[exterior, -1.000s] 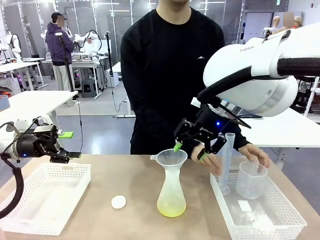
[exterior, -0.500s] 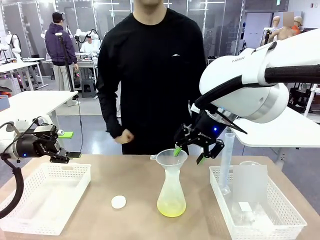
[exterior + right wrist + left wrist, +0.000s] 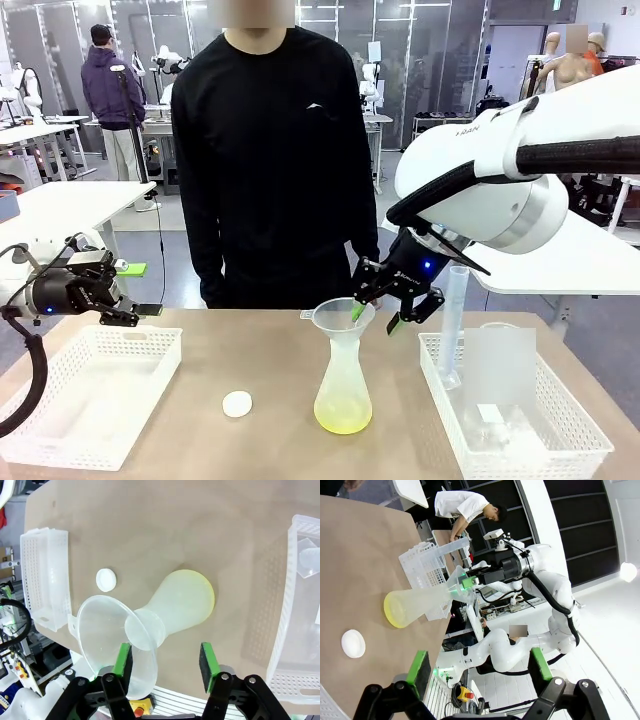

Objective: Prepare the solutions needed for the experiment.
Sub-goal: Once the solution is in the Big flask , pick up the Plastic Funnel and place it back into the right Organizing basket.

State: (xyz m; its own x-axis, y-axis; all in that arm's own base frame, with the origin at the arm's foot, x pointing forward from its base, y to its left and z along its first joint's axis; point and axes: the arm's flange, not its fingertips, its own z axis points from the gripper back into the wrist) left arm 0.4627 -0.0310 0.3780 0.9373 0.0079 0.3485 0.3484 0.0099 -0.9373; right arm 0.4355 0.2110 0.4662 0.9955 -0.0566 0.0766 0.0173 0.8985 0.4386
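Straddling funnel [image 3: 343,318] rim atop flask [image 3: 343,385] of yellow-green solution [image 3: 343,417], R hand [image 3: 375,318] apart; L hand [image 3: 140,289] apart.

Table [image 3: 250,350]: plain tan.
Flask [image 3: 343,375]: frosted, translucent white.
Solution [image 3: 342,418] in its base: pale yellow-green.
Funnel [image 3: 338,318]: translucent, milky.
Disc [image 3: 237,404]: white.
Left basket [image 3: 70,450] and right basket [image 3: 540,462]: white, walls patterned with a fine grid of holes.
Cylinder [image 3: 456,310]: clear, colourless.
Beaker [image 3: 497,365]: frosted, pale.
Left gripper [image 3: 140,290] and right gripper [image 3: 375,318]: black, with green pads.
Right arm [image 3: 500,190]: white, with a black hose [image 3: 590,155].
Person's top [image 3: 270,150]: black, with a small white mark on the chest.
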